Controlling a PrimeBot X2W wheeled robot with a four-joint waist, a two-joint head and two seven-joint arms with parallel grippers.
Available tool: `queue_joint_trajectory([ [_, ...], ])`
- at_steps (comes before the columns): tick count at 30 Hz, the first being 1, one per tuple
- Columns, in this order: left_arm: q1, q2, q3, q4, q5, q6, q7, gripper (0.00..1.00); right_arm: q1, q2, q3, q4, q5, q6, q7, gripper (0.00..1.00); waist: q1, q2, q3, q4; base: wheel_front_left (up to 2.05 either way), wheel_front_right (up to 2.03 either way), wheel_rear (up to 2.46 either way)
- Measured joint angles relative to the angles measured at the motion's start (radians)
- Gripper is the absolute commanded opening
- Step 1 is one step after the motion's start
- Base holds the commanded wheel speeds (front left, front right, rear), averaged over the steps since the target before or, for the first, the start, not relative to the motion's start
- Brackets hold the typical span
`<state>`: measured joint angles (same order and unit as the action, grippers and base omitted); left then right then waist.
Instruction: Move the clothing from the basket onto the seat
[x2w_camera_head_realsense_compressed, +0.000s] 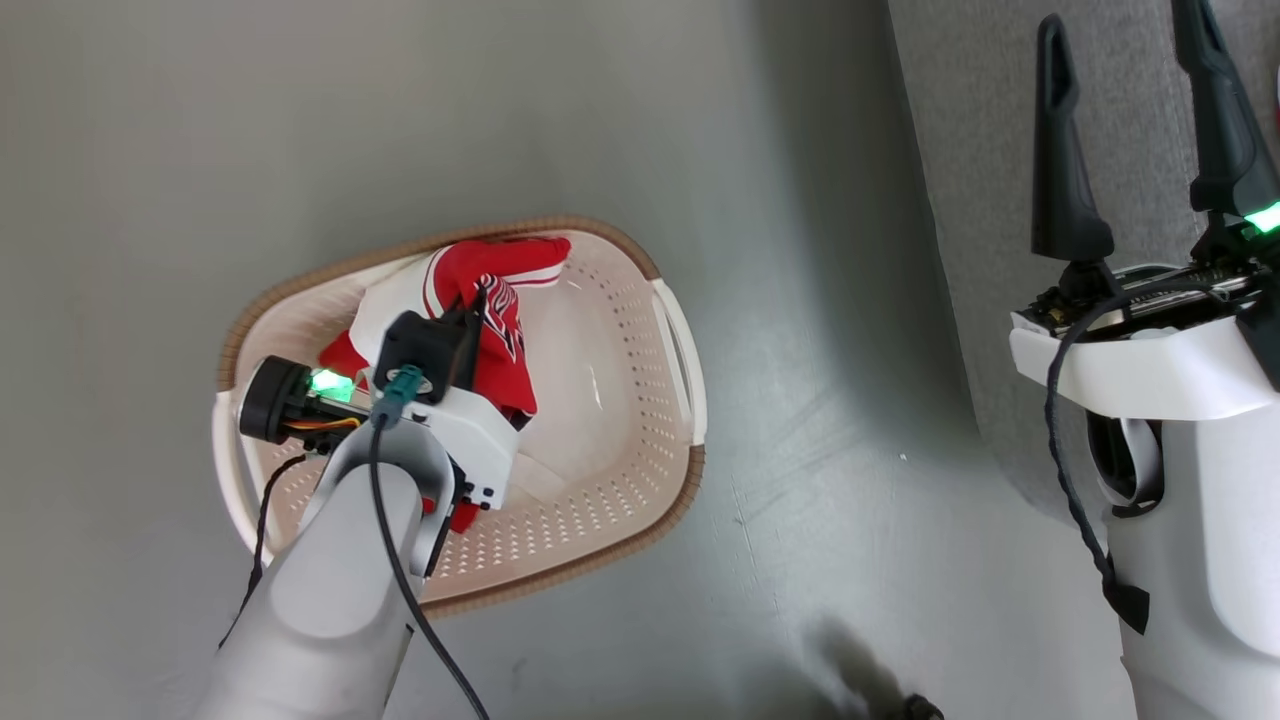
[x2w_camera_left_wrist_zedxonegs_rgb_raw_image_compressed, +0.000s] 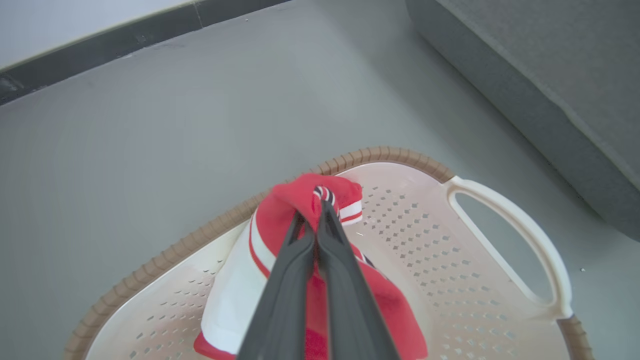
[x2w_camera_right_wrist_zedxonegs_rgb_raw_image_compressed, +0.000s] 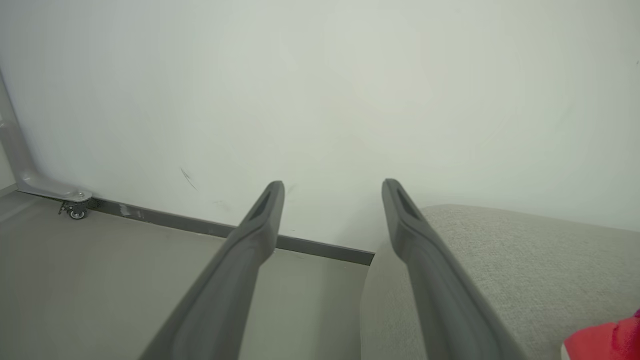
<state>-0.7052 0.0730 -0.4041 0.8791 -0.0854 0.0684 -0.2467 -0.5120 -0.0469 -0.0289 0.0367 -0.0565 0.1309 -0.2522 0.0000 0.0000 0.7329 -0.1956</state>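
**STATUS: L. FINGERS CLAMPED ON GARMENT IN BASKET; R. FINGERS SPREAD, EMPTY**

1. Floor (x2w_camera_head_realsense_compressed: 500, 120): plain grey and smooth. It carries the basket and runs to a pale wall (x2w_camera_right_wrist_zedxonegs_rgb_raw_image_compressed: 320, 75) with a dark baseboard (x2w_camera_right_wrist_zedxonegs_rgb_raw_image_compressed: 200, 226) at the far side.

2. Seat (x2w_camera_head_realsense_compressed: 960, 200): light-grey woven upholstery w/ a rounded edge, at the right of the scene. It stands near the basket but apart from it, w/ a strip of floor between. In the right wrist view a small piece of red fabric (x2w_camera_right_wrist_zedxonegs_rgb_raw_image_compressed: 607, 340) lies on the seat top (x2w_camera_right_wrist_zedxonegs_rgb_raw_image_compressed: 500, 260), at the lower right corner of that view.

3. Basket (x2w_camera_head_realsense_compressed: 610, 470): cream perforated plastic w/ a brown woven-look rim (x2w_camera_left_wrist_zedxonegs_rgb_raw_image_compressed: 380, 152), on the floor left of the seat. A white side handle (x2w_camera_left_wrist_zedxonegs_rgb_raw_image_compressed: 515, 225) faces the seat.

4. Clothing (x2w_camera_head_realsense_compressed: 495, 300): a red-and-white garment, bunched, inside the basket toward its left half. A broad white band (x2w_camera_left_wrist_zedxonegs_rgb_raw_image_compressed: 230, 295) shows on one side. The lower part hangs down into the basket; whether it touches the bottom cannot be told.

5. Left fingers (x2w_camera_left_wrist_zedxonegs_rgb_raw_image_compressed: 322, 205): closed together, reaching down into the basket. The tips pinch the top fold of the clothing at a striped trim.

6. Right fingers (x2w_camera_right_wrist_zedxonegs_rgb_raw_image_compressed: 265, 210): spread wide, gripping nothing. They sit above the near-left edge of the seat and point toward the wall.
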Motion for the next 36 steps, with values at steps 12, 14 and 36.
queue_joint_trajectory([
  [12,0.068,0.014,0.073,-0.209,-0.044,0.039,0.000,0.00,0.024,-0.024,0.022,0.056,-0.007,0.000,0.000,1.00,0.0000,0.0000,-0.124,0.058,0.00,0.00,0.00],
  [14,0.076,0.015,0.080,-0.247,-0.045,0.047,0.000,0.00,0.027,-0.027,0.022,0.065,-0.007,0.000,0.000,1.00,0.0000,0.0000,-0.144,0.067,0.00,0.00,0.00],
  [36,0.224,0.076,0.165,-0.504,-0.087,0.056,-0.001,0.00,0.148,-0.059,0.044,0.162,0.020,0.000,0.000,1.00,0.0000,0.0000,-0.377,0.147,0.00,0.00,0.00],
])
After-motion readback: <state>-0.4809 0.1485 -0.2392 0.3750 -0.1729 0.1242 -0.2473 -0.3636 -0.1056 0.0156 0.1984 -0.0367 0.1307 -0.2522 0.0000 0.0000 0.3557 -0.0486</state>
